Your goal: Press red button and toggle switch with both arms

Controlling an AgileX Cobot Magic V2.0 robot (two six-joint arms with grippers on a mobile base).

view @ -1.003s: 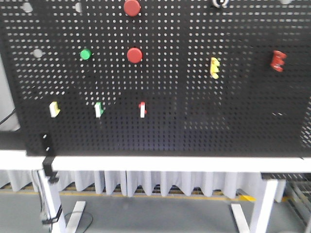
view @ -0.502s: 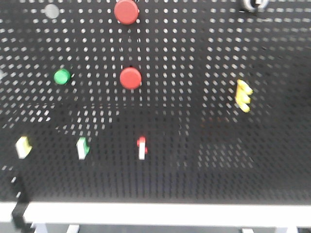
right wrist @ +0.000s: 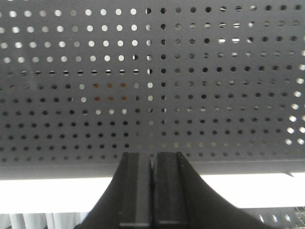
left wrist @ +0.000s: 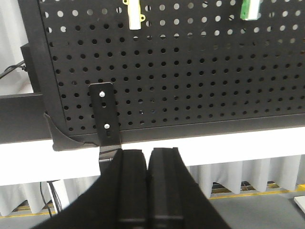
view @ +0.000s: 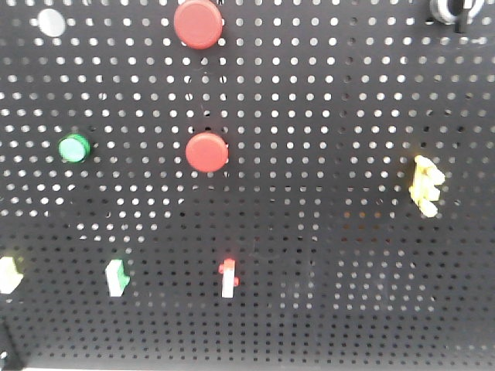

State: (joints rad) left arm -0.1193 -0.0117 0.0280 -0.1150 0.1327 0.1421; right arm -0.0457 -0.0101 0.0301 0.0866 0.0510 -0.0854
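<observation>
On the black pegboard (view: 332, 100), the red button (view: 198, 23) sits at the top, round and flat. A slightly smaller red button (view: 206, 152) lies below it. Three toggle switches line the lower row: red-and-white (view: 228, 278), green (view: 116, 277) and yellow (view: 8, 274). Neither gripper shows in the front view. My left gripper (left wrist: 148, 152) is shut and empty, low in front of the board's bottom left corner, under the yellow switch (left wrist: 133, 16) and green switch (left wrist: 250, 9). My right gripper (right wrist: 152, 155) is shut and empty, facing the board's bare lower edge (right wrist: 152, 164).
A small green button (view: 74, 148), a grey round cap (view: 52, 22), a yellow clip-like part (view: 426, 185) and a dark knob (view: 452, 9) are also on the board. A black bracket (left wrist: 106, 114) clamps the board to the white table edge (left wrist: 228, 145).
The front view has closed in on the board. Buttons and switches look larger and spread outward, and the table edge and floor have dropped out of view.
</observation>
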